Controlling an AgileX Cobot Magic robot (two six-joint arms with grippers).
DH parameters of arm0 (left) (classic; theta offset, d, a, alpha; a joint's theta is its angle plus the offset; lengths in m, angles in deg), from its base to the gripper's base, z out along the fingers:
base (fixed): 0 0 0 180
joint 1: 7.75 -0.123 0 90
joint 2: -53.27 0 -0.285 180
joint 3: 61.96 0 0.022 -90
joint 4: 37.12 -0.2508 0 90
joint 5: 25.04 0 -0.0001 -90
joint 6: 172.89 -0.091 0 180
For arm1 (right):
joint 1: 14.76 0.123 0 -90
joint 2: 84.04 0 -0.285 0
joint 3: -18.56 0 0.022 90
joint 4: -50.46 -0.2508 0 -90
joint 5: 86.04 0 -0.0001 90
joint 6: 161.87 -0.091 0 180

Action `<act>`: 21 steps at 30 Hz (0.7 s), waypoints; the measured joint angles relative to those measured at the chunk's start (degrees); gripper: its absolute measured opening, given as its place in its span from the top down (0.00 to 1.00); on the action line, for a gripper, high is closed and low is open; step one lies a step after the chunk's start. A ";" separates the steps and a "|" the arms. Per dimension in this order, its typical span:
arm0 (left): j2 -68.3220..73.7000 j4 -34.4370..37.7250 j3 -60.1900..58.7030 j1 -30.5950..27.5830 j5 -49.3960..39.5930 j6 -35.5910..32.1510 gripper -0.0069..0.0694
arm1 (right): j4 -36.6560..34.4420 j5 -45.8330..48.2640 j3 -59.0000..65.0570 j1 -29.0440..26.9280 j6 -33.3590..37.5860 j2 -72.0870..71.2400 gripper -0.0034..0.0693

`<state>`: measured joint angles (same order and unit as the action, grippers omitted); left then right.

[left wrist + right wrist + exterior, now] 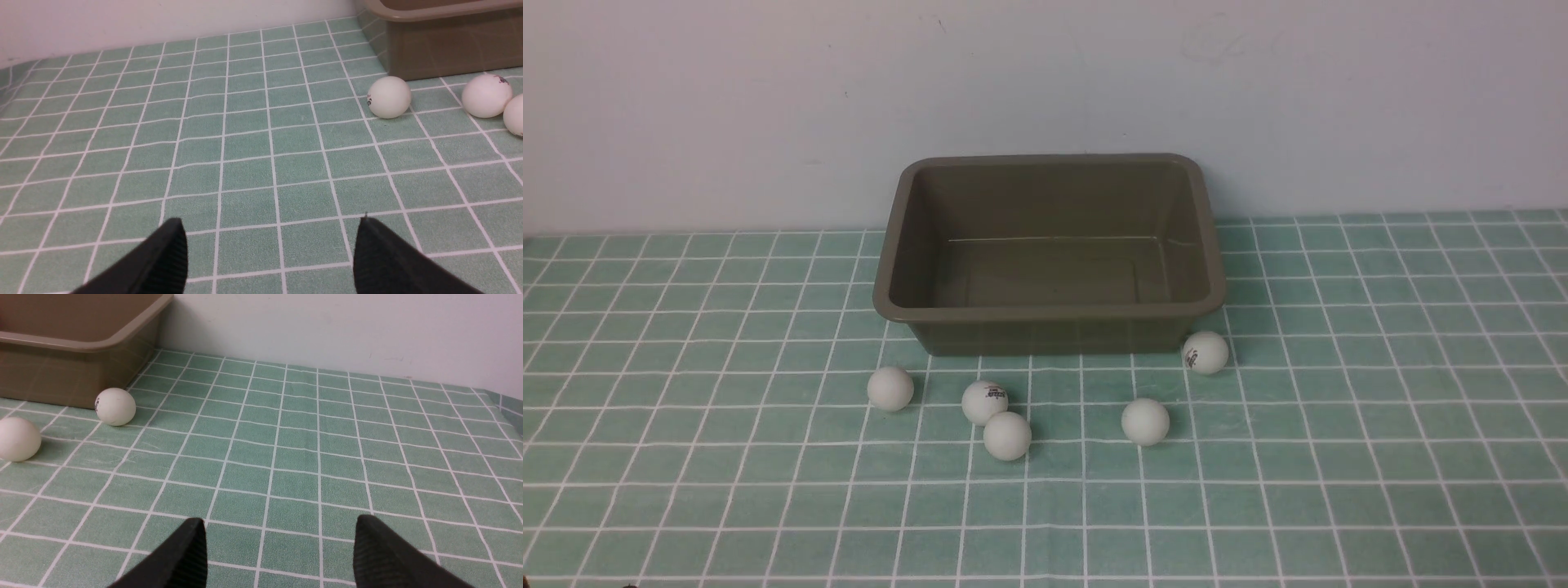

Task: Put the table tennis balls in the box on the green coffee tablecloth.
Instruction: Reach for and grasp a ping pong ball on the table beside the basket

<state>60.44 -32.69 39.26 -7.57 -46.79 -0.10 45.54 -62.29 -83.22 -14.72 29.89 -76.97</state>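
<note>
Several white table tennis balls lie on the green coffee tablecloth (1339,490) in front of the olive-brown box (1045,314), which holds nothing. One ball (890,389) is at the left, two touching balls (985,402) (1007,435) sit near the middle, one ball (1145,421) is further right, and one ball (1205,352) rests by the box's right front corner. Neither arm shows in the front view. My left gripper (270,222) is open over bare cloth, well short of the nearest ball (389,97). My right gripper (282,519) is open too, away from its nearest ball (115,406).
A pale wall (1045,82) rises right behind the box. The cloth's edge drops off at the right side in the right wrist view (506,404). The box wall (441,49) stands just behind the balls.
</note>
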 joint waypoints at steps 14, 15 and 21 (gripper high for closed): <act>0.00 0.00 0.00 0.00 0.00 0.00 0.26 | -6.11 1.55 -6.29 0.00 -0.11 0.00 0.34; 0.00 0.00 0.00 0.00 0.00 0.00 0.26 | -6.76 3.51 -10.35 0.00 -0.16 0.00 0.34; 0.00 0.00 0.00 0.00 0.00 0.00 0.26 | -7.17 15.21 -23.71 0.00 -0.16 0.00 0.34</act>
<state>60.44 -32.69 39.26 -7.57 -46.79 -0.10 38.37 -47.09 -106.93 -14.72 29.73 -76.97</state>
